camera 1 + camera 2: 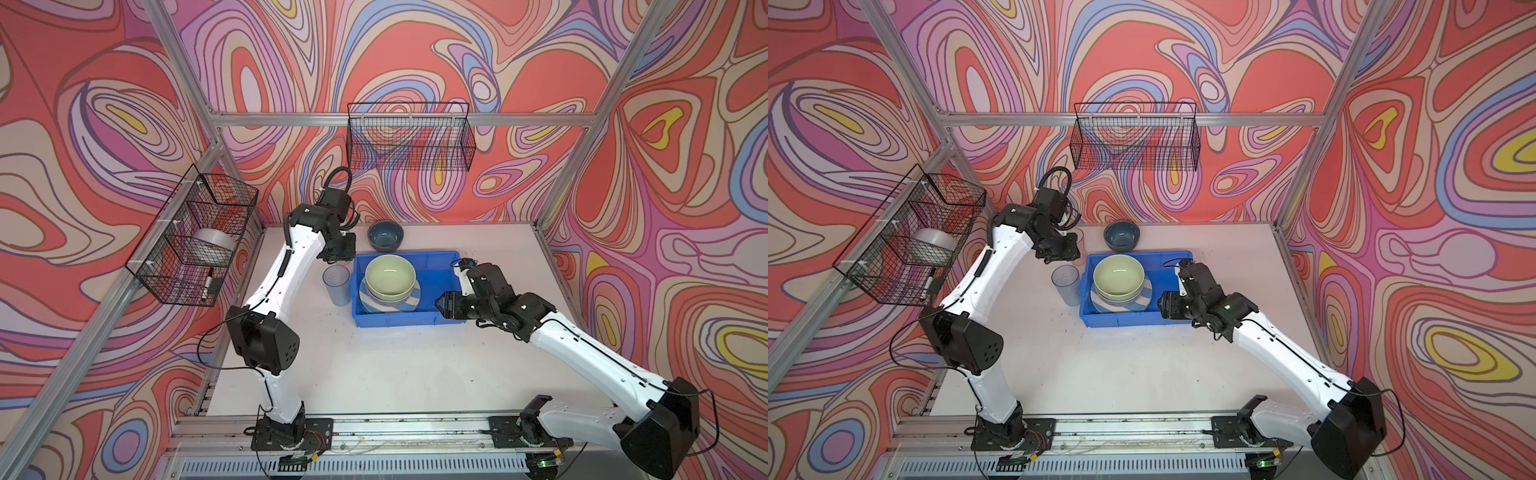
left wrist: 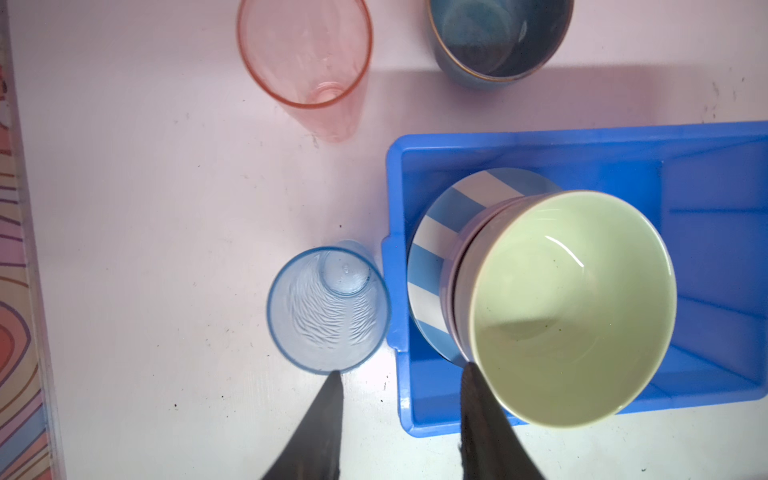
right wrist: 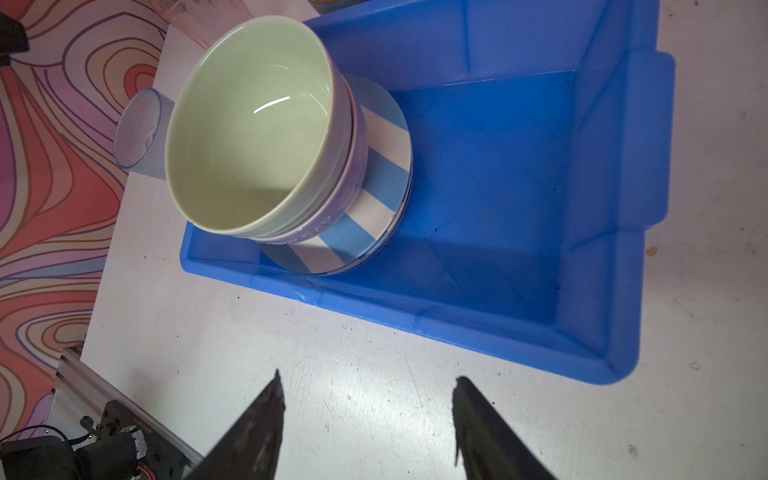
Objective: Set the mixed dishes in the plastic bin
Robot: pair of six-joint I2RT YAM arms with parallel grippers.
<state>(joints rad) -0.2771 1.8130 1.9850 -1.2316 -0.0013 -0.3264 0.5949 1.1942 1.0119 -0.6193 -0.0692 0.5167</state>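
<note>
The blue plastic bin point(image 1: 444, 259) stands mid-table. Inside, at its left end, a pale green bowl point(image 1: 390, 274) rests on a white dish point(image 3: 332, 220), which rests on a blue-and-white striped plate point(image 1: 409, 306). A dark blue-grey bowl point(image 1: 385, 235) sits on the table behind the bin. A bluish tumbler point(image 1: 336, 284) stands upright just left of the bin. Behind it stands a pinkish tumbler point(image 2: 305, 54), partly hidden in both top views. My left gripper point(image 2: 401, 370) hangs open above the bin's left rim, between the bluish tumbler and the green bowl, holding nothing. My right gripper point(image 3: 367, 375) is open and empty at the bin's front right corner.
A black wire basket point(image 1: 195, 237) on the left wall holds a white roll point(image 1: 214, 245) and a marker. Another wire basket point(image 1: 409, 139) hangs on the back wall. Aluminium frame posts edge the table, and the arm rail point(image 1: 407, 428) runs along the front.
</note>
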